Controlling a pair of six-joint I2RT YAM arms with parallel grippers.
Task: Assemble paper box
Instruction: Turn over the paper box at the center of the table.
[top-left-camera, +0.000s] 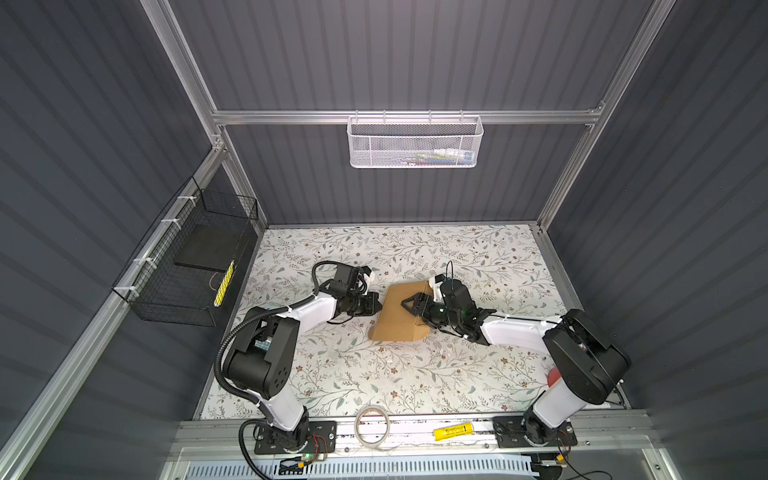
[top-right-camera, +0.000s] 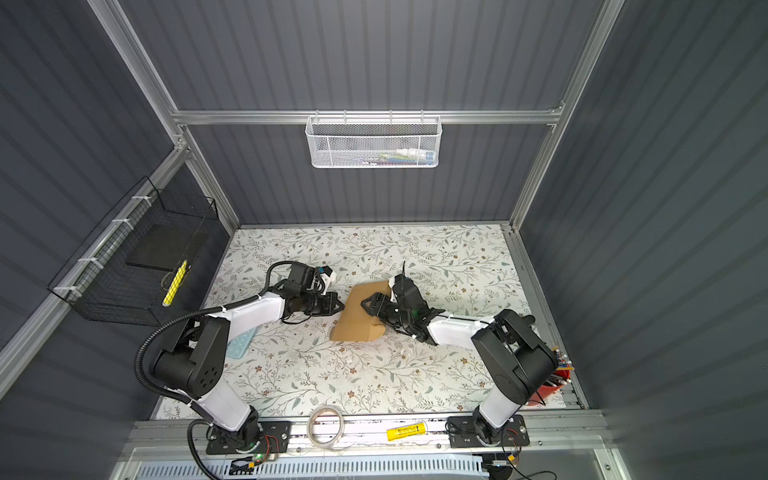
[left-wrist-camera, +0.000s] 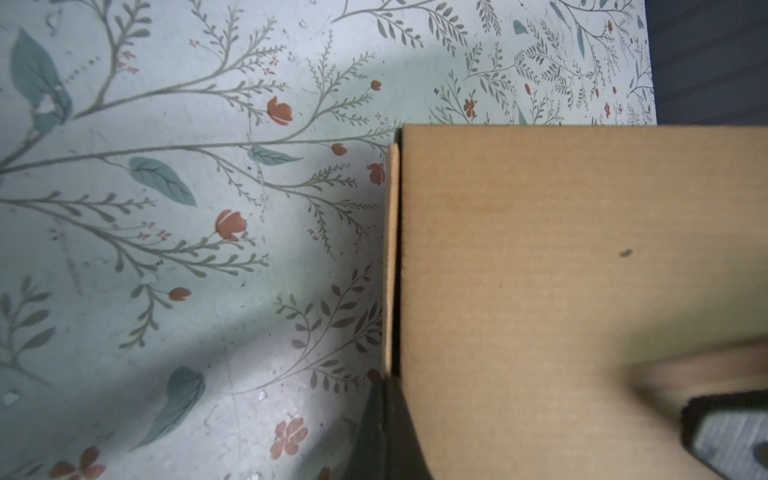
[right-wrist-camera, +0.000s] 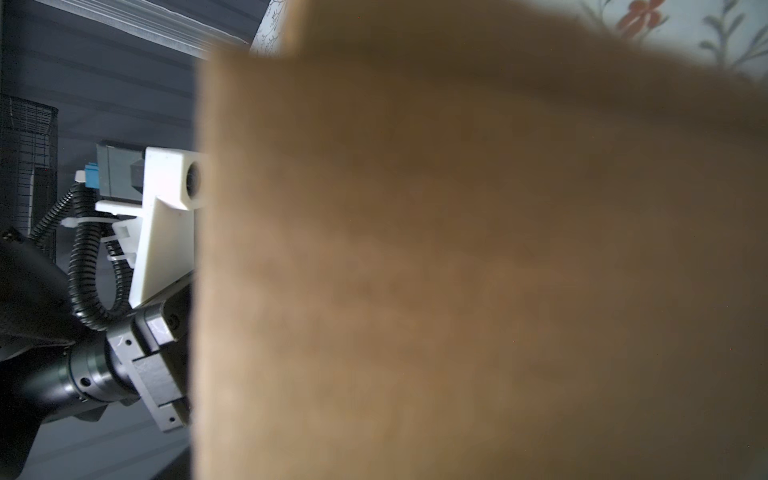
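Note:
The paper box (top-left-camera: 399, 320) (top-right-camera: 357, 322) is brown cardboard, folded up, and lies on the flowered table in both top views. My left gripper (top-left-camera: 377, 305) (left-wrist-camera: 384, 419) is shut, and its tip touches the box's left side. There, in the left wrist view, a narrow side flap (left-wrist-camera: 391, 257) stands just apart from the top panel (left-wrist-camera: 561, 270). My right gripper reaches over the box from the right, with one black finger (top-left-camera: 410, 307) (top-right-camera: 372, 305) lying above the top panel. Its other finger is hidden. Blurred cardboard (right-wrist-camera: 457, 270) fills the right wrist view and covers the jaws.
A white mesh basket (top-left-camera: 415, 143) hangs on the back wall and a black wire basket (top-left-camera: 187, 270) on the left wall. A tape roll (top-left-camera: 372, 424) and a yellow tube (top-left-camera: 453, 432) lie on the front rail. A red cup of pencils (top-right-camera: 557, 376) stands at the right edge.

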